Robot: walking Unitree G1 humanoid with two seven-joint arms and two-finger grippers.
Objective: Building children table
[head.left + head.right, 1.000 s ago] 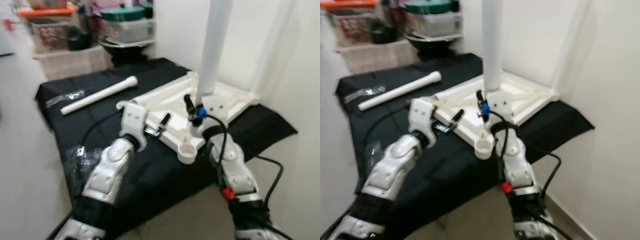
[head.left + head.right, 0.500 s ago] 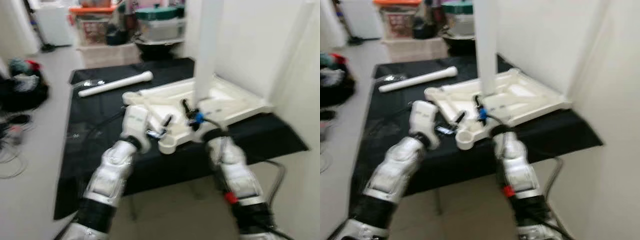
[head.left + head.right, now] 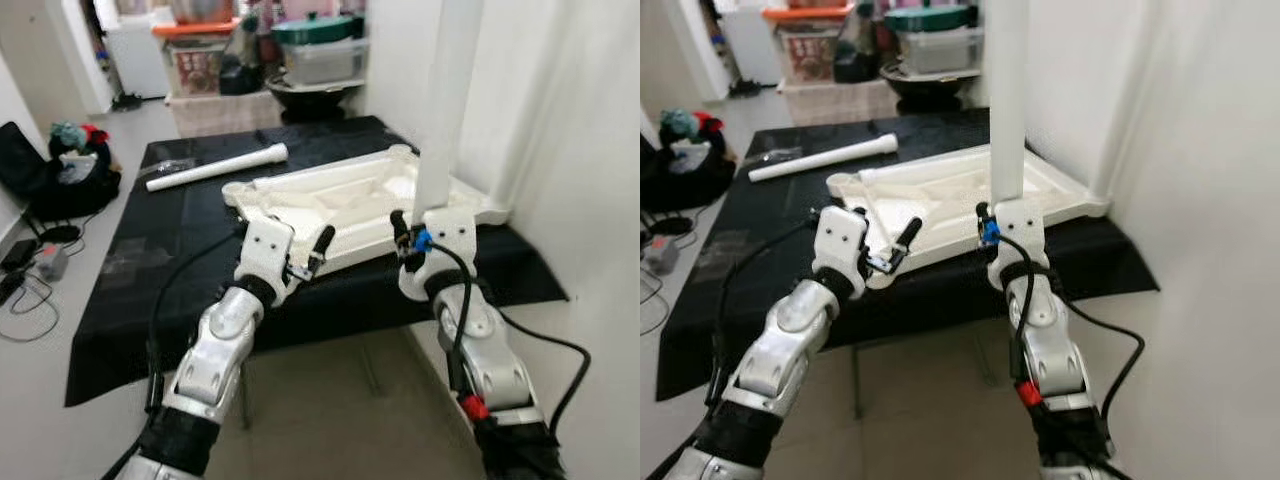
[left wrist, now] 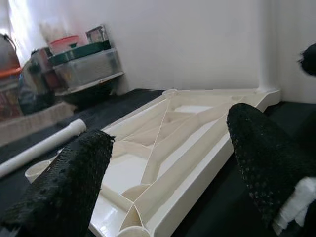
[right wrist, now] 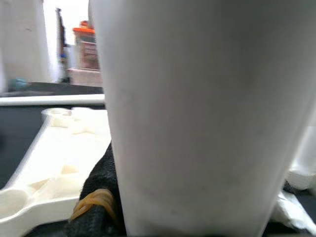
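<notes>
An upside-down white children's tabletop [image 3: 340,205] with ribs lies on a black cloth [image 3: 160,270] covering a low table. My right gripper [image 3: 415,232] is shut on a white table leg [image 3: 445,100], held upright at the tabletop's near right edge. In the right wrist view the leg [image 5: 197,113] is very close, with a black finger [image 5: 96,197] beside it. My left gripper [image 3: 312,256] hovers open at the tabletop's near edge, nothing between its fingers [image 4: 74,177]. A second white leg [image 3: 215,168] lies loose on the cloth at the far left.
Storage boxes and a dark bowl [image 3: 300,60] stand behind the table. A black bag [image 3: 60,170] and cables [image 3: 30,270] lie on the floor to the left. A white wall [image 3: 580,150] runs close along the right. Crumpled plastic wrap [image 3: 170,165] lies near the loose leg.
The whole picture has shifted: the camera has pulled back and shows more floor. Both grippers now sit at the tabletop's near edge. The right one still holds the upright leg.
</notes>
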